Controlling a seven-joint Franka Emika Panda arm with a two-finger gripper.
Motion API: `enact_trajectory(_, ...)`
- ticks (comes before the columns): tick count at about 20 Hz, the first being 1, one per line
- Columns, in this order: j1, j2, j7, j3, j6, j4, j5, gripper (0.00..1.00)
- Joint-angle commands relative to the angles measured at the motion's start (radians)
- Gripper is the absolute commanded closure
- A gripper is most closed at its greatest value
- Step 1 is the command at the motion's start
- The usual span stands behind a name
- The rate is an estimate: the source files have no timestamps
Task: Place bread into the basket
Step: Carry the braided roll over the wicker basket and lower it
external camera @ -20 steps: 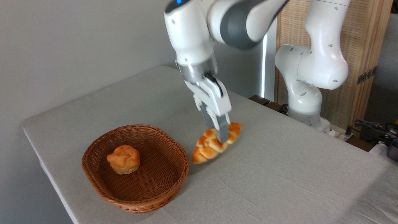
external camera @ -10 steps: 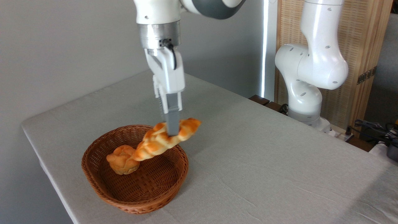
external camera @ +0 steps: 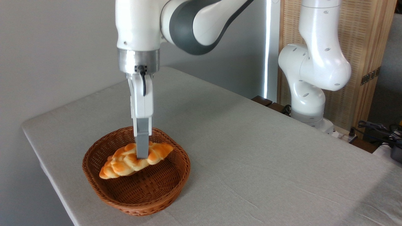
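While the gripper point(external camera: 142, 156) points straight down over the basket point(external camera: 176, 166), its fingers are closed on the middle of the bread point(external camera: 125, 161). That braided loaf sits tilted within the wicker rim, left end lower, right end raised; whether it touches the bottom cannot be told. Nothing else shows inside the basket, which stands on the grey table point(external camera: 267, 157).

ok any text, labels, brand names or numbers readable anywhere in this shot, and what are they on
None can be read.
The robot arm shows no readable logo or marking from this angle.
The gripper, the bread it holds and the basket carry no text.
The table cloth is plain.
The wooden screen has small dark hinges, no lettering.
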State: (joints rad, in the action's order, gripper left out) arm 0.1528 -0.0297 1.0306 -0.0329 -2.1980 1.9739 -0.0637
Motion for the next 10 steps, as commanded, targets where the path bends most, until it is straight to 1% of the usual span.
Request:
enact_trajectory(1, 0.005, 0.001, 0.005, -0.007, -0.003, 0.016, -0.016, 0.0)
enact_trajectory(10, 0.005, -0.001, -0.004, -0.009, 0.0, 0.03, -0.015, 0.0)
